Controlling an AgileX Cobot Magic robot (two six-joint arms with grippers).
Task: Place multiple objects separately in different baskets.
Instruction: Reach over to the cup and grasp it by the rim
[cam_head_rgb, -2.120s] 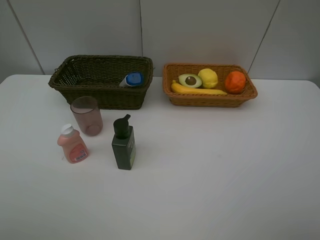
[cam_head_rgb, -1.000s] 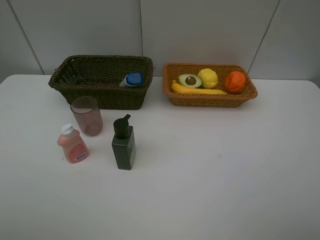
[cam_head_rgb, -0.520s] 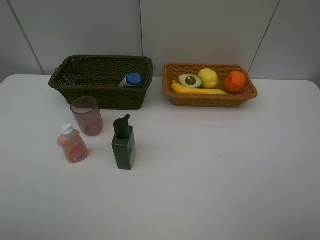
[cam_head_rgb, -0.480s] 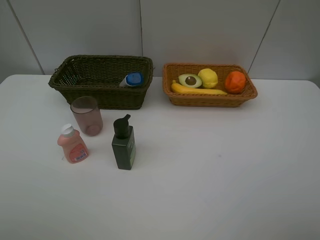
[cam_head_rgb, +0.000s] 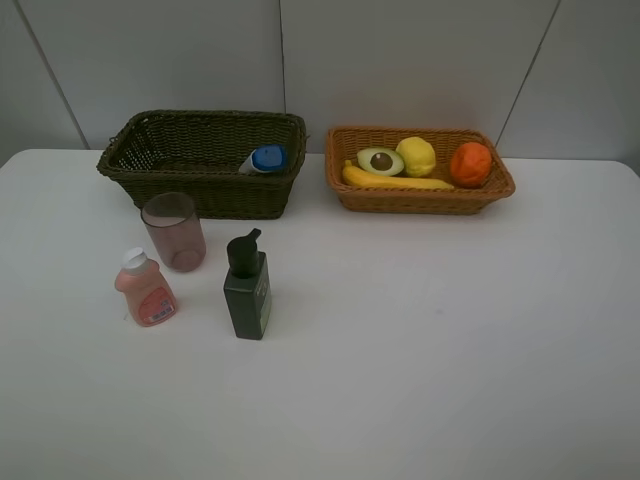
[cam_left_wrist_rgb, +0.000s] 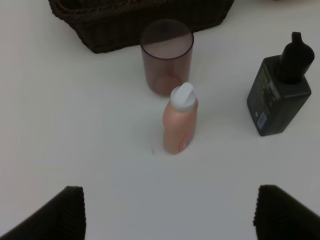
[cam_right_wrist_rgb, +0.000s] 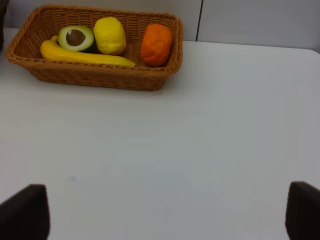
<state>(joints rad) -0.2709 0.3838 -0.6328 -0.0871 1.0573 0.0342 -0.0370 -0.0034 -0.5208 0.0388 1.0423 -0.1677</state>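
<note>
your left gripper (cam_left_wrist_rgb: 172, 215) hangs empty, jaws spread wide, facing the small pink bottle (cam_left_wrist_rgb: 179, 122); cup (cam_left_wrist_rgb: 166, 57) and pump bottle (cam_left_wrist_rgb: 280, 95) stand near it. right gripper (cam_right_wrist_rgb: 162, 212) gapes wide too. banana (cam_right_wrist_rgb: 85, 56), avocado (cam_right_wrist_rgb: 76, 38), lemon (cam_right_wrist_rgb: 110, 35), orange (cam_right_wrist_rgb: 156, 45) sit in the light basket (cam_right_wrist_rgb: 100, 77); blue-capped bottle (cam_head_rgb: 264, 159) lies in the dark basket (cam_head_rgb: 200, 115).

The dark brown-green basket (cam_head_rgb: 240, 196) and the light orange-brown basket (cam_head_rgb: 420, 199) are rough, matt woven wicker. The translucent pinkish cup (cam_head_rgb: 174, 235) looks like smooth plastic, as do the small pink bottle (cam_head_rgb: 148, 295) and the faintly glossy dark green pump bottle (cam_head_rgb: 248, 300). The white desk (cam_head_rgb: 430, 340) is smooth and matt.
</note>
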